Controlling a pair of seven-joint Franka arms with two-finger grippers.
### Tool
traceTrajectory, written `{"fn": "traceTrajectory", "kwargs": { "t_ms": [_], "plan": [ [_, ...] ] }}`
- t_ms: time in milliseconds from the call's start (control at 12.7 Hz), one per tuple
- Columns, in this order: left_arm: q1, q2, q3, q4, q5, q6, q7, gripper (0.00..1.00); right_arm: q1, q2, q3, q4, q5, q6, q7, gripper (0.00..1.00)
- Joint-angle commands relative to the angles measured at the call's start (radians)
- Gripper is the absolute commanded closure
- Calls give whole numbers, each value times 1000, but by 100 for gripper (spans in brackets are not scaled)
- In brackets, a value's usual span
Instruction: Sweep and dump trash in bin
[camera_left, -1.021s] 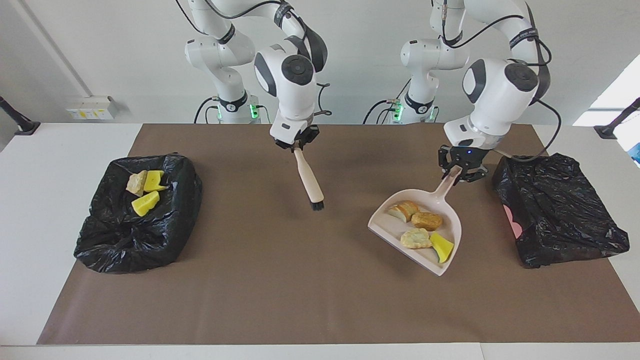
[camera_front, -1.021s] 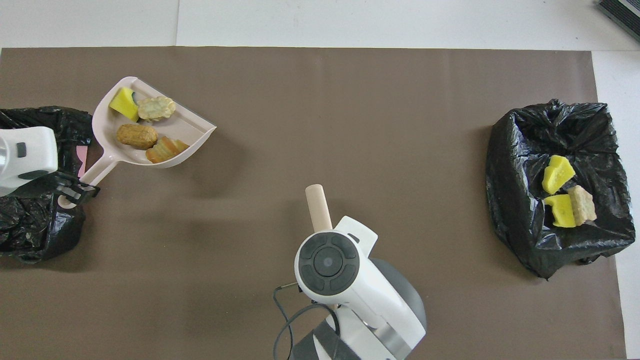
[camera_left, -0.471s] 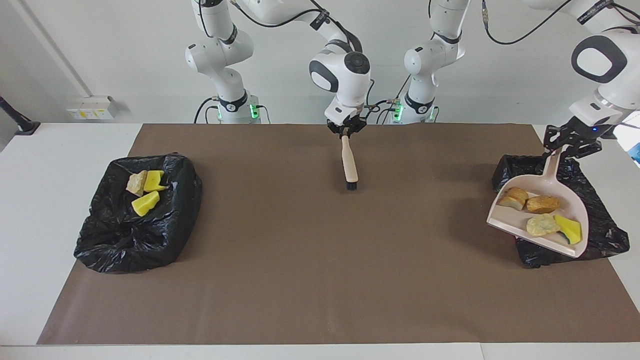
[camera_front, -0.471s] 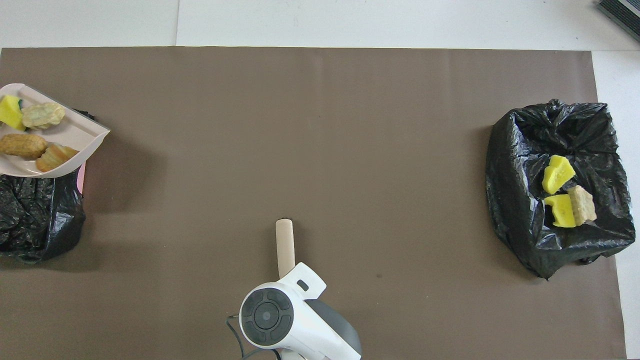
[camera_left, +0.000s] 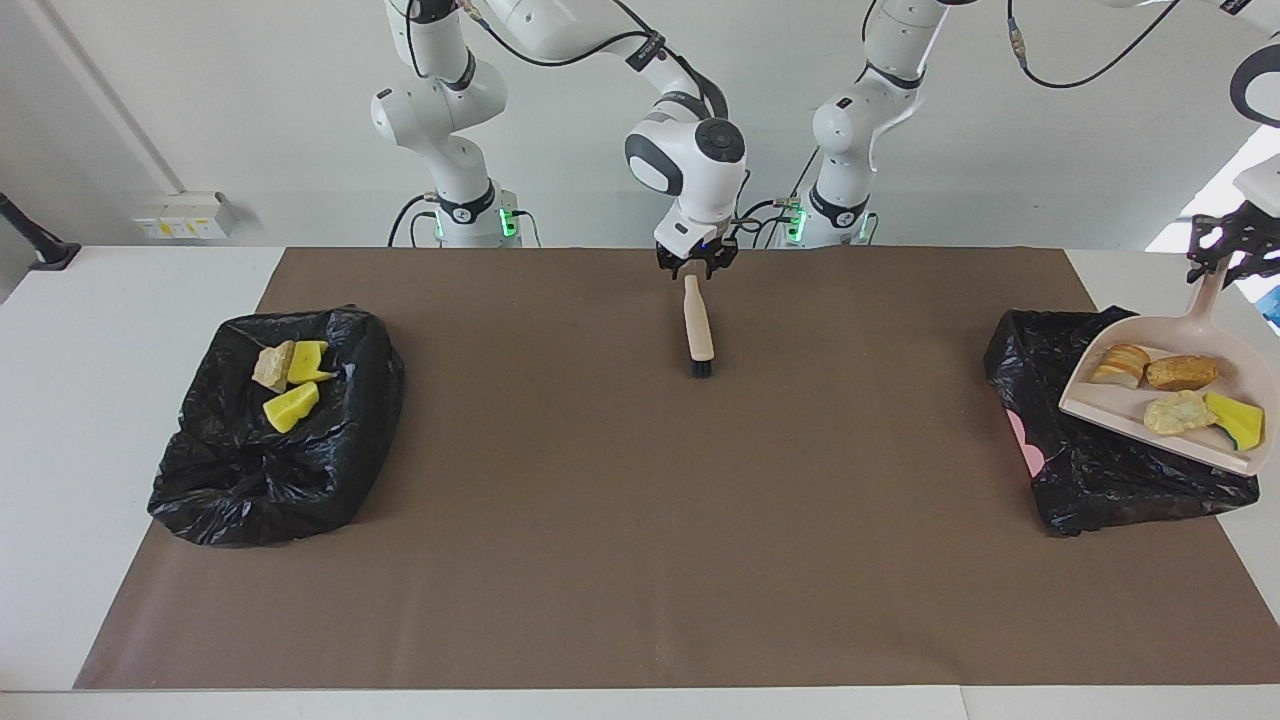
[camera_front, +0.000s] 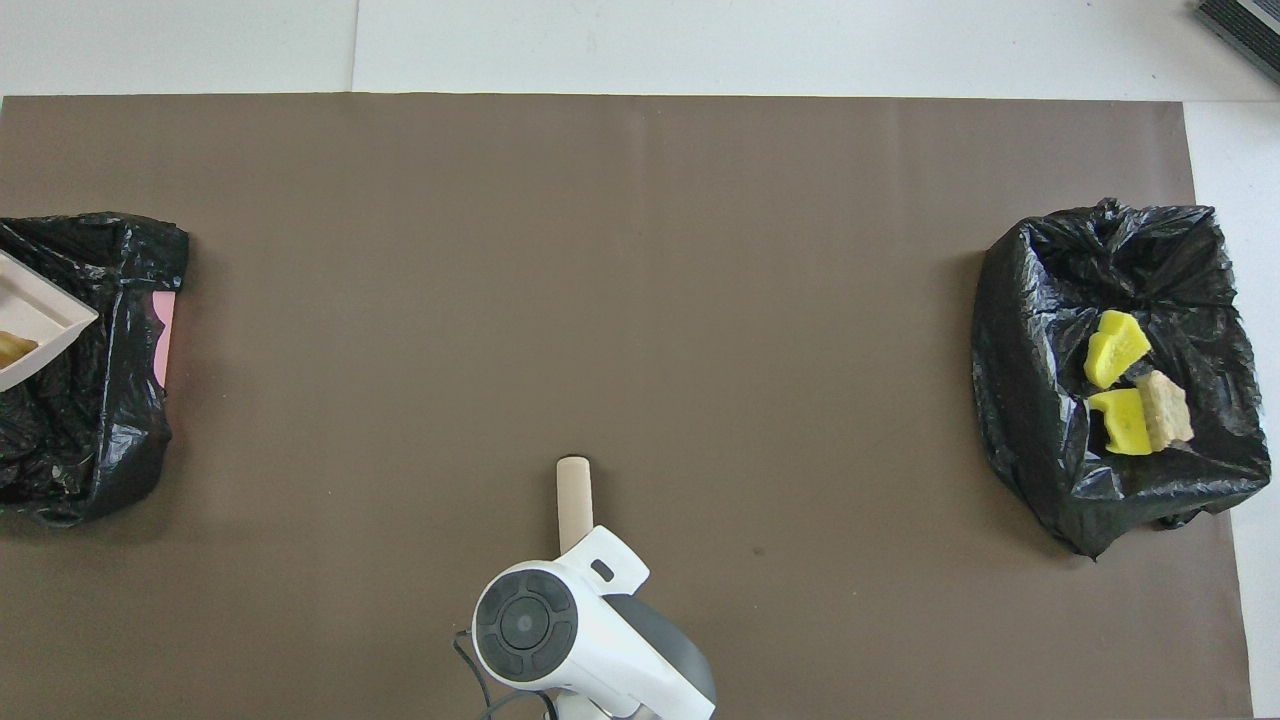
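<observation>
My left gripper is shut on the handle of the beige dustpan. It holds the pan up over the black-bagged bin at the left arm's end of the table. Several pieces of trash lie in the pan: bread-like lumps and a yellow wedge. In the overhead view only a corner of the dustpan shows, over that bin. My right gripper stands open just above the handle end of the brush, which lies on the mat.
A second black-bagged bin at the right arm's end holds two yellow wedges and a tan lump, also seen from overhead as trash. A brown mat covers the table. The right arm's wrist hides the brush handle's end from overhead.
The left arm carried the loaded dustpan up and over the bin at its end. The right arm drew the brush back toward the robots and opened on its handle.
</observation>
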Motion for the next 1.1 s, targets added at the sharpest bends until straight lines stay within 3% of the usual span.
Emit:
{"fn": "traceTrajectory", "kwargs": {
  "t_ms": [0,550,1021],
  "plan": [
    [-4,29,-14,48,132,15,99,100,-51,-21,1,90,1,-122,-14,0],
    [-80,29,-19,38,391,25,253,100,-284,-52,-4,382,-6,-522,-360,0],
    [-121,-8,-27,51,560,-29,334,100,-468,-55,-4,502,-68,-617,-644,0]
  ]
}}
